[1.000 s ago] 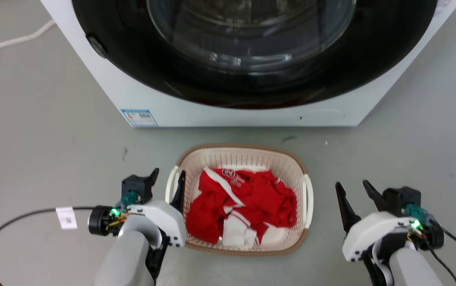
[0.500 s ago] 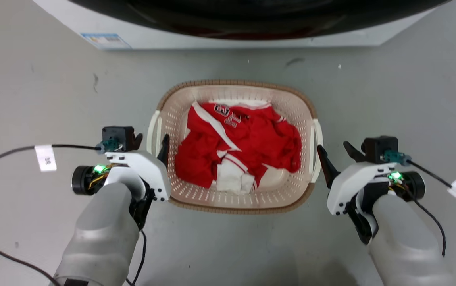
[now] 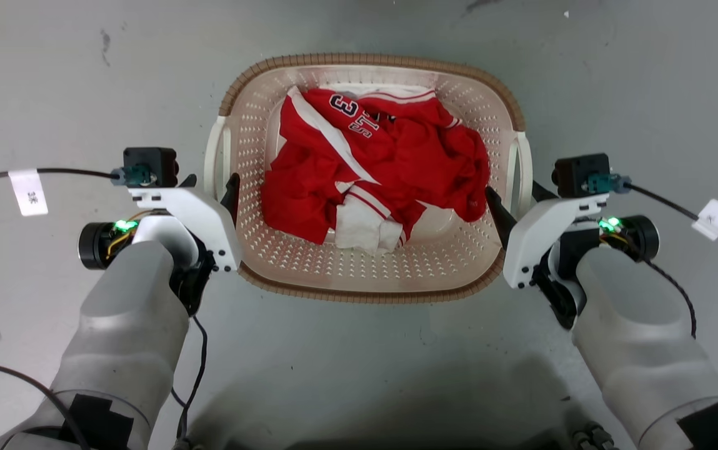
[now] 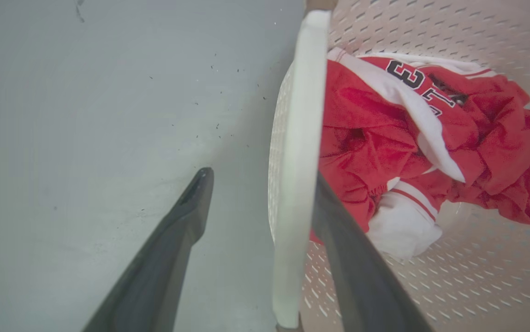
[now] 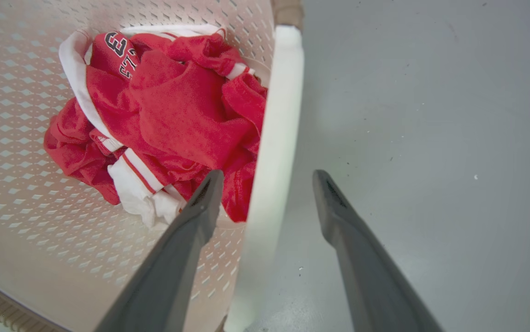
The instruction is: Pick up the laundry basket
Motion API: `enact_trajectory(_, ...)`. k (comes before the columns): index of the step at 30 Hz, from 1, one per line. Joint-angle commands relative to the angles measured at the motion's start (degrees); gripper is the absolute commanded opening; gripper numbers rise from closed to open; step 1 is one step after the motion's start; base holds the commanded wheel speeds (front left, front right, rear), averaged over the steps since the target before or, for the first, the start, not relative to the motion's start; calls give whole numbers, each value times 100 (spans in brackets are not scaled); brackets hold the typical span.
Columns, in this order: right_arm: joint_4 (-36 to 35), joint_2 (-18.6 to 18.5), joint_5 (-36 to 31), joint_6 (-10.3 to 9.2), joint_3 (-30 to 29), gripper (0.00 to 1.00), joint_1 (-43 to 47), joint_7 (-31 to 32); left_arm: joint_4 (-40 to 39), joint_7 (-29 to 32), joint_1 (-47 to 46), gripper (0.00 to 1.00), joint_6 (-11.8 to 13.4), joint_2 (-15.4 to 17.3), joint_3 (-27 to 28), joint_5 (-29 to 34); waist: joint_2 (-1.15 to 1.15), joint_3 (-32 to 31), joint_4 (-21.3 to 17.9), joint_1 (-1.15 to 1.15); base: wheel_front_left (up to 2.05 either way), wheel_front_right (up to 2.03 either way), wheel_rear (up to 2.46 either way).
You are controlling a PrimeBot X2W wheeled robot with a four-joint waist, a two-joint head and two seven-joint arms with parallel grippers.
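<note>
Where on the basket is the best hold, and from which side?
The two white side handles, one per gripper: left handle from the left, right handle from the right. Each is a thin bar standing off the basket wall, and the open left gripper and right gripper straddle them.

The head view looks almost straight down from above the grey floor (image 3: 52, 75), with the laundry basket (image 3: 371, 59) in the upper middle of the frame and both forearms rising from the lower corners. The left wrist view sits very close to the basket's left handle (image 4: 299, 138), facing along the fingers of the left hand (image 4: 261, 175) - floor at frame left, basket interior at frame right. The right wrist view mirrors it: the right handle (image 5: 274, 138) runs down the middle between the spread fingers of the right hand (image 5: 268, 174), with basket at left and floor at right. All three views share the red garment (image 3: 390, 150) inside.
</note>
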Motion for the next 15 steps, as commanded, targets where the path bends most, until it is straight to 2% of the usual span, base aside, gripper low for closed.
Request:
enact_trajectory(1, 66, 0, 83, -3, 82, 100, -197, 28, 27, 42, -115, 100, -11, 41, -48, -85, 0, 157, -19, -1, 0, 0, 0)
enact_trajectory(6, 264, 0, 245, -3, 256, 100, -433, 68, 39, 126, -228, 100, -11, 55, -198, -305, 0, 272, -16, -1, 0, 0, 0)
enact_trajectory(7, 298, 0, 314, -3, 301, 33, -475, 106, 39, 181, -248, 100, -11, 43, -254, -343, 0, 288, -12, -1, 0, 0, 0)
enact_trajectory(8, 325, 0, 371, -3, 358, 0, -510, 140, 22, 187, -262, 45, -11, 33, -300, -400, 0, 301, -4, -1, 0, 0, 0)
enact_trajectory(9, 341, 0, 429, -3, 412, 0, -541, 172, 3, 216, -263, 0, -11, 25, -334, -488, 0, 310, 1, -1, 0, 0, 0)
enact_trajectory(15, 501, -6, 568, 6, 686, 0, -656, 187, -107, 346, -184, 0, -2, 58, -611, -852, 0, 304, 3, -1, 0, 0, 0)
